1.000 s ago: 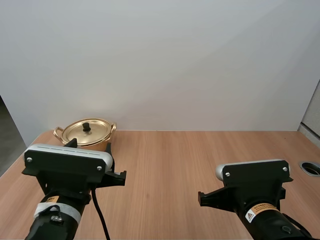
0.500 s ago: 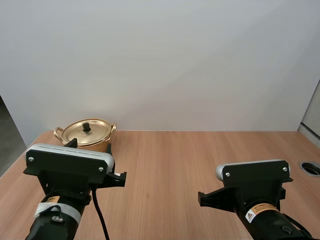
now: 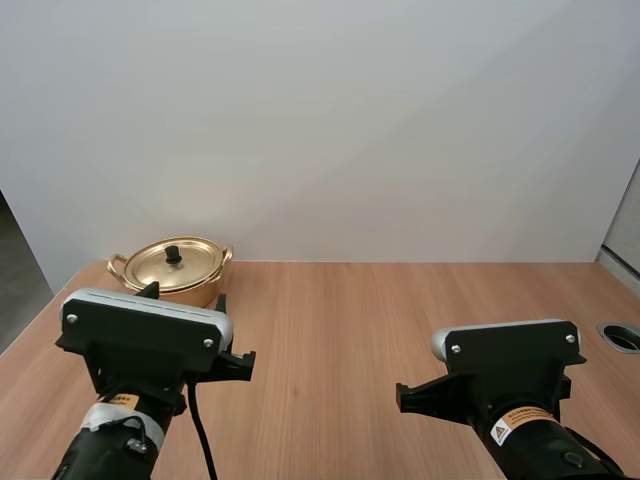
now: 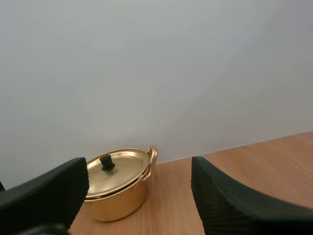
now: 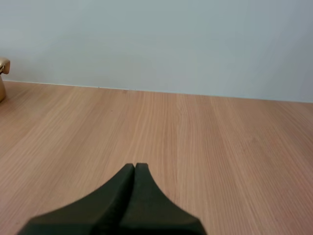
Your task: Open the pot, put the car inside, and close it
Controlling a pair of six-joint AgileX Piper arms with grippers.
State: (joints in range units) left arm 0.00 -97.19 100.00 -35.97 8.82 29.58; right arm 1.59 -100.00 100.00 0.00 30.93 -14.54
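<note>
Pot (image 3: 200, 283), lid (image 3: 174, 256) on, base hidden behind L arm. L gripper (image 4: 139, 172) fingers wide apart; R gripper (image 5: 135, 169) pinched together, empty. Wood table (image 3: 400, 320), white wall (image 3: 350, 120).

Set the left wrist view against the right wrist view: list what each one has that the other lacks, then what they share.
Left wrist view's own: the left gripper, its fingers standing apart with nothing between them, and the whole gold pot with the lid on it and its black knob.
Right wrist view's own: the right gripper, its fingers together as one dark wedge over the table.
Shared: the wooden table, the pale wall behind it, and the pot, of which the right wrist view catches just a gold handle.
</note>
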